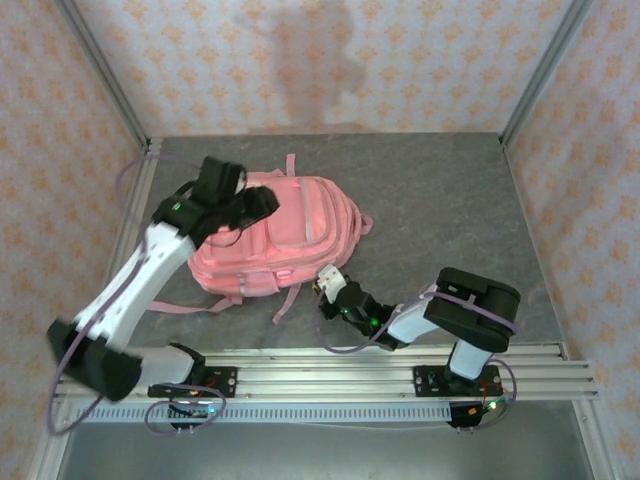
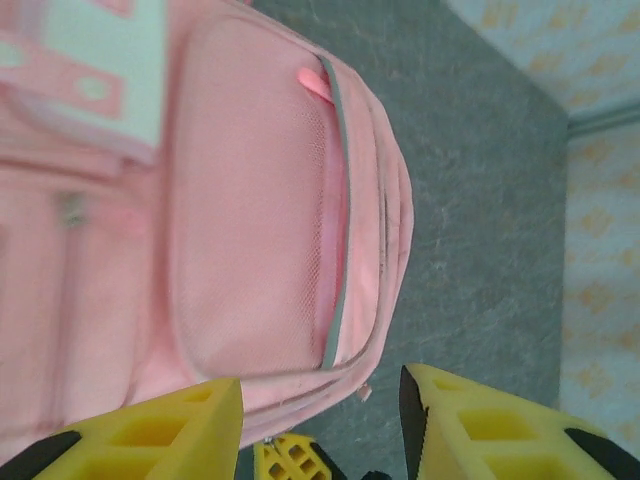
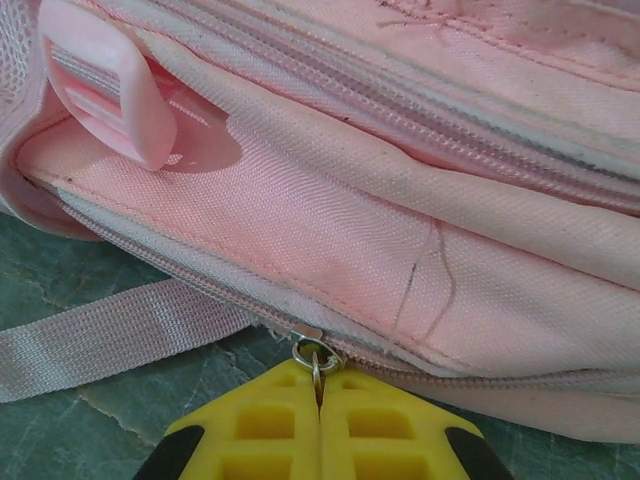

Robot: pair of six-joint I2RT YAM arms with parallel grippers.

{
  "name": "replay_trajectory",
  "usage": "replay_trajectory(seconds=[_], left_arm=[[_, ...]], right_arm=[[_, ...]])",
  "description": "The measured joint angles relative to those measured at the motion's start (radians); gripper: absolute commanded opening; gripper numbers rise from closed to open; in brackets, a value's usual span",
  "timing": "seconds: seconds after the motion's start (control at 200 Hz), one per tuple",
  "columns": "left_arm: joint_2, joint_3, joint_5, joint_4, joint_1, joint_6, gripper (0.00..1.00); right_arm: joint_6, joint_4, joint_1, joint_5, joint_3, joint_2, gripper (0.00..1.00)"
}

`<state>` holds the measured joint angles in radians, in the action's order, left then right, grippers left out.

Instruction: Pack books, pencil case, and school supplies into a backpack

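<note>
a pink backpack (image 1: 270,235) lies on the grey table (image 1: 450,200).

The backpack (image 1: 285,235) is pink fabric with pale trim and lies flat on the grey bench (image 1: 450,200), left of centre, with its front pockets facing up. A pink webbing strap (image 3: 110,340) trails onto the bench at its near side. There a small metal zip ring (image 3: 316,357) hangs from the side seam, below a pink plastic buckle (image 3: 105,85).
</note>
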<state>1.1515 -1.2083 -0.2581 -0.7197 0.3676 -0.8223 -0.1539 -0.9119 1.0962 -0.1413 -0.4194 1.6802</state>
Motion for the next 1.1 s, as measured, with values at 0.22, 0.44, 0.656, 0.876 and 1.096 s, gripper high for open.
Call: replay_trajectory(seconds=[0.22, 0.44, 0.656, 0.876, 1.096], left_arm=[[-0.311, 0.350, 0.109, -0.027, 0.035, -0.228, 0.45], [-0.395, 0.565, 0.161, -0.007, 0.039, -0.373, 0.48], [-0.273, 0.641, 0.167, 0.105, 0.039, -0.410, 0.45], [-0.194, 0.621, 0.208, 0.132, 0.038, -0.401, 0.44], [-0.153, 0.593, 0.247, 0.130, -0.001, -0.380, 0.43]], right_arm=[[0.087, 0.141, 0.003, 0.008, -0.064, -0.035, 0.00], [0.147, 0.217, 0.003, 0.020, -0.084, -0.064, 0.00], [0.179, 0.250, 0.003, 0.031, -0.084, -0.089, 0.00], [0.175, 0.328, 0.007, 0.025, -0.097, -0.101, 0.00], [0.140, 0.442, 0.007, 0.008, -0.156, -0.112, 0.00]])
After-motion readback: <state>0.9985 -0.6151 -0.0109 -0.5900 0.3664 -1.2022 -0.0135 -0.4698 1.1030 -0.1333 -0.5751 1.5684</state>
